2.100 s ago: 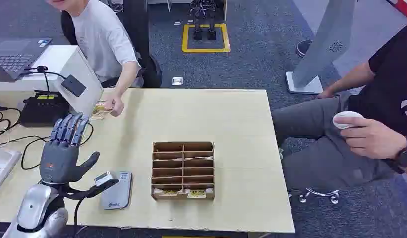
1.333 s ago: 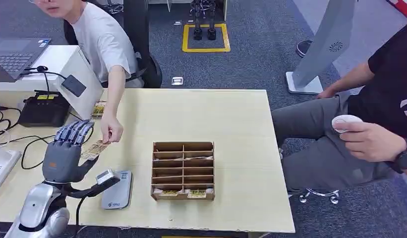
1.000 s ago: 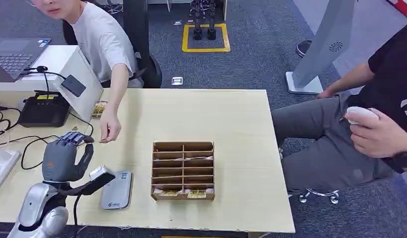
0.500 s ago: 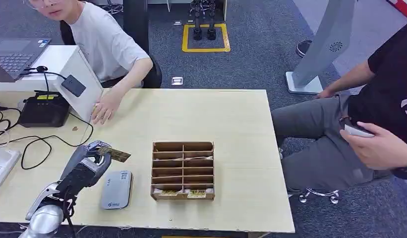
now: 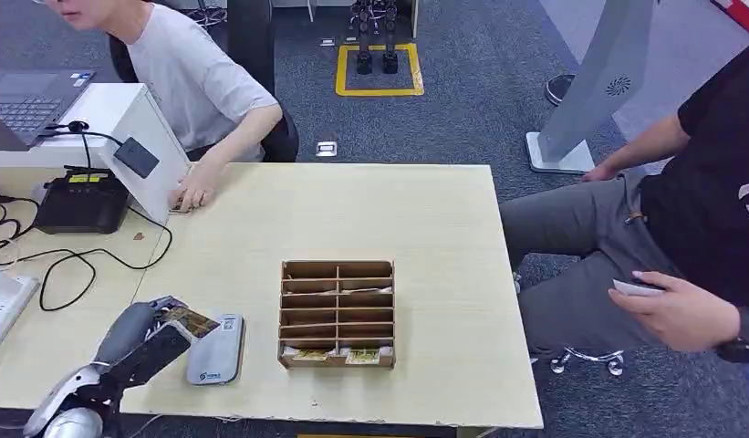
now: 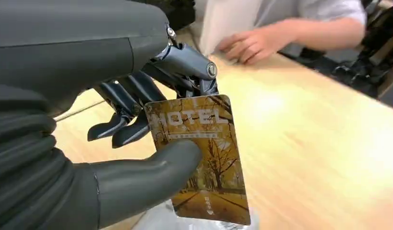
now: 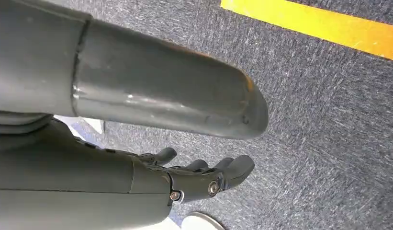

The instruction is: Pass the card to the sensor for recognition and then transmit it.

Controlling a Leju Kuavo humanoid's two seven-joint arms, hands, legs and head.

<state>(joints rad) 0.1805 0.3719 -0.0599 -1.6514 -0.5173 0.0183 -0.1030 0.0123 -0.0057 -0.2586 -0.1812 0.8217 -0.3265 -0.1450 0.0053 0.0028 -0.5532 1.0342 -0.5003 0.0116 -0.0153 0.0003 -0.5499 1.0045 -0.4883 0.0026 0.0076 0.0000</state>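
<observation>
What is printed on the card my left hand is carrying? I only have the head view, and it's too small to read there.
Observer: The left wrist view shows HOTEL on the card, above a golden avenue of trees.
Operator: How is it held?
Observer: The left hand pinches it between the thumb and the fingers, near the card's printed top.
Operator: And my right hand?
Observer: The right hand hangs over grey carpet, holding nothing.

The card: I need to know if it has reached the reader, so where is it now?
The card is pinched in the left robot hand at the table's near left, just above the grey reader, left of the wooden organizer.
</observation>
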